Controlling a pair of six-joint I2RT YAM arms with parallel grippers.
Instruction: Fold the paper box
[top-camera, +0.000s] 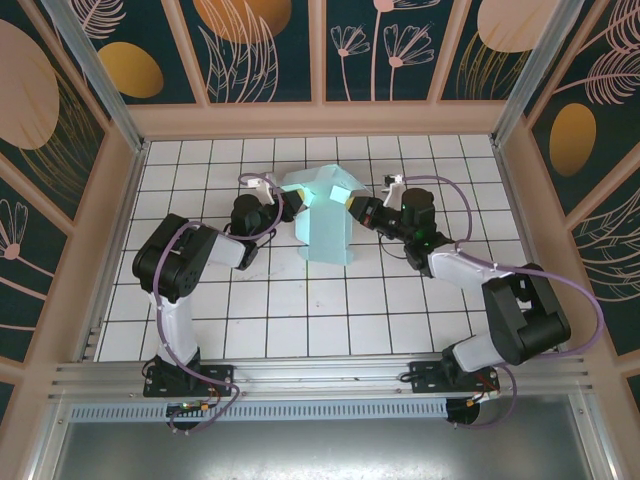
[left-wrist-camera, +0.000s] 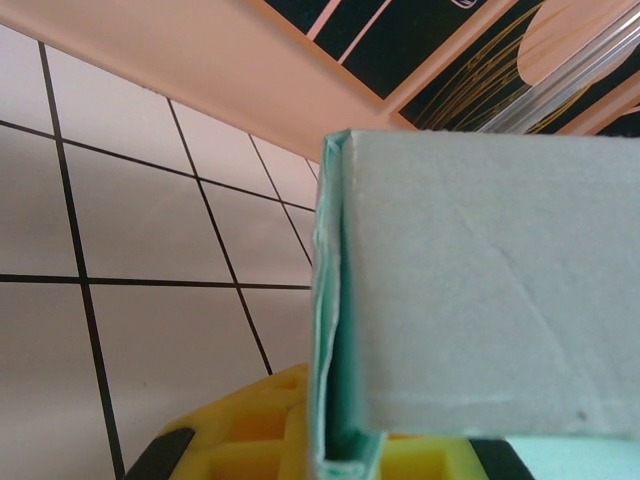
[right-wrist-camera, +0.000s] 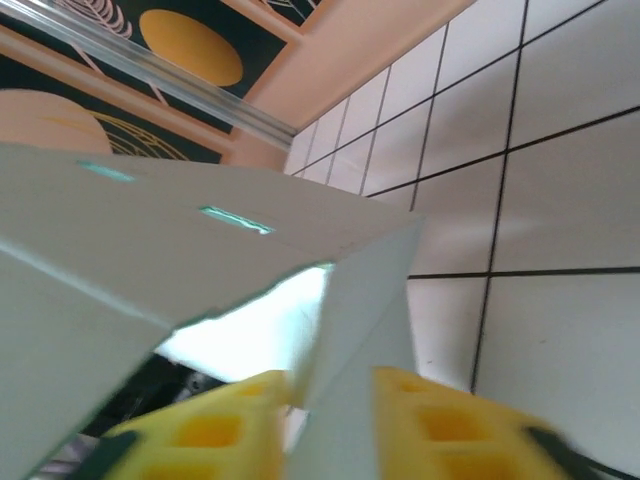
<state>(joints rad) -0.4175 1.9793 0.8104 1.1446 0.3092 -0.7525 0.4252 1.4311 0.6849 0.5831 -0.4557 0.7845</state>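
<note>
Mint card: pale mint-green thin card paper box (top-camera: 325, 215), part-folded, held up over the white tiled table (top-camera: 300, 320) near its far middle, between my two arms.
Left fingers: yellow pads (left-wrist-camera: 260, 430) show on both sides of a doubled card edge in the left wrist view; I read the left gripper (top-camera: 283, 203) as pinching the box's left side.
Right fingers: right gripper (top-camera: 352, 206) has two yellow pads (right-wrist-camera: 215, 430) with a card flap between them, opening to let go of the right side.
Box state: flaps raised, long panel hanging toward me, walls not locked.
Contents: nothing in the box that I can see; interior mostly hidden.
Risk: thin card may crease off-line or tear if my arms pull apart.
Risk 2: flap could slip from the shallow pinch and spring flat.
</note>
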